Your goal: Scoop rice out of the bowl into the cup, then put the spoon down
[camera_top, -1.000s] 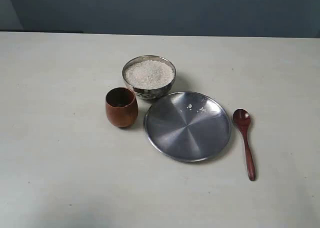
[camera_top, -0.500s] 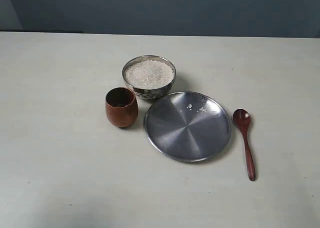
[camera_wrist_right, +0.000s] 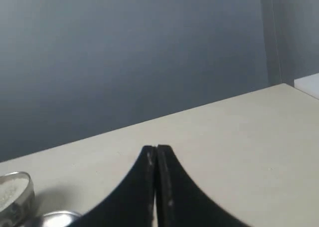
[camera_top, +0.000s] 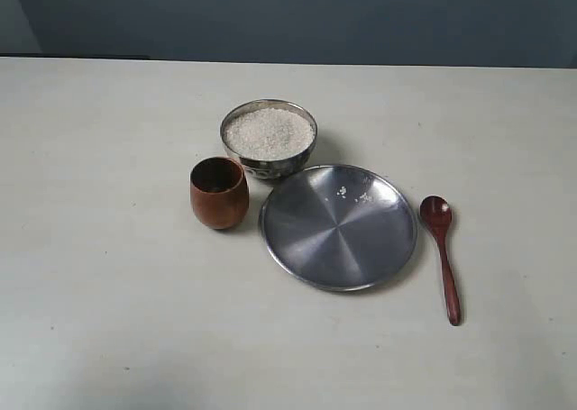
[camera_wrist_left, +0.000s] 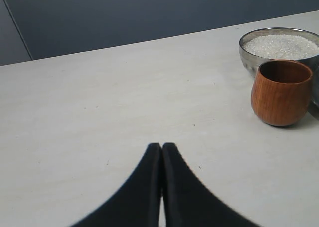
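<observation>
Both arms are out of the exterior shot, so the wrist cameras have to tell it: the left gripper (camera_wrist_left: 162,146) has its two dark fingers pressed together on nothing, and the right gripper (camera_wrist_right: 156,148) is the same, pinched closed and empty above bare table (camera_top: 108,275). Take the steel plate (camera_top: 334,239) as the marker. The spoon (camera_top: 442,252) lies flat just off the plate's rim on the side away from the cup, its scoop pointing toward the far wall. The cup (camera_top: 219,194) stands upright just beside the opposite rim. The bowl (camera_top: 270,168) sits right at the plate's far edge, next to the cup, though I cannot tell whether it touches the plate. The rice (camera_top: 269,132) fills it close to the brim, and a few stray grains (camera_top: 353,195) dot the plate's far half. Nothing has been scooped as things lie, so the pickup comes first, and there is the danger. That slim handle is flat on the table, and closed fingers coming down would only push it or skate it against the plate. A bowl this full will likely shed grains at a steep dig. The cup's narrow mouth leaves little margin, and a nudge from the spoon could tip it.
</observation>
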Tool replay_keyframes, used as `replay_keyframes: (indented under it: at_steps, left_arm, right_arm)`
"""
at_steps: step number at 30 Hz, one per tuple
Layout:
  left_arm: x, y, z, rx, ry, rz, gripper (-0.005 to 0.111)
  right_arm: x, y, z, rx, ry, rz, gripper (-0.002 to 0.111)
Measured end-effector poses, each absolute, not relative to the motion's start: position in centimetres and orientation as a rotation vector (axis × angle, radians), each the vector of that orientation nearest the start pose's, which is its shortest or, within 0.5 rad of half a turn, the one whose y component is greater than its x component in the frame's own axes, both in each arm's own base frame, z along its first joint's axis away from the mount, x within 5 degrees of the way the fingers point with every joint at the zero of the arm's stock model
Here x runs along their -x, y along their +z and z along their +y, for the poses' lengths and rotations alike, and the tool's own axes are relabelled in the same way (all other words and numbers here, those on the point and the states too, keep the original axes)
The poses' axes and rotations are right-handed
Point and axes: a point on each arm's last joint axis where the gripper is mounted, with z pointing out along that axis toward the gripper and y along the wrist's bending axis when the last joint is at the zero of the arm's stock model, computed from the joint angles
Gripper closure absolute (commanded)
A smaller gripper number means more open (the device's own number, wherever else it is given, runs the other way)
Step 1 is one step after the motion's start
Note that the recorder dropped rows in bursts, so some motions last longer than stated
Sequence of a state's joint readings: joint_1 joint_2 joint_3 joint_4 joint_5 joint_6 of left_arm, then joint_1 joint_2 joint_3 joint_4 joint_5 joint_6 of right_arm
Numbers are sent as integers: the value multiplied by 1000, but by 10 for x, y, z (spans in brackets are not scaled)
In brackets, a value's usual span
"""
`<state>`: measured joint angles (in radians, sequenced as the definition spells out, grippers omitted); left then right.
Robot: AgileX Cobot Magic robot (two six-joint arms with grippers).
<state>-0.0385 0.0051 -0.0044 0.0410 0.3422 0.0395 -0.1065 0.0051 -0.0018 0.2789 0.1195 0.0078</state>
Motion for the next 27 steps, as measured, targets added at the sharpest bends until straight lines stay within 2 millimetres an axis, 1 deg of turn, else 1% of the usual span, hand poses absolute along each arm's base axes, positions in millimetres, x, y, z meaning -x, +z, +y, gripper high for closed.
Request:
replay_keyframes:
  at_steps: [15,17,21,27]
  left_arm:
    - [-54,184,-1,-97,40,1824,106]
    - [-54,184,-1,-97,40,1824,106]
    - [-54,184,-1,-97,40,1824,106]
    - [-54,184,-1,-97,40,1824,106]
  right_arm:
    - [-57,206,-4,-301,176,1546,108]
    - [-57,208,-4,-314,186,1522,108]
    - [-56,215,-7,-390,250,1423,108]
    - [-54,222,-12,-582,411,1278,108]
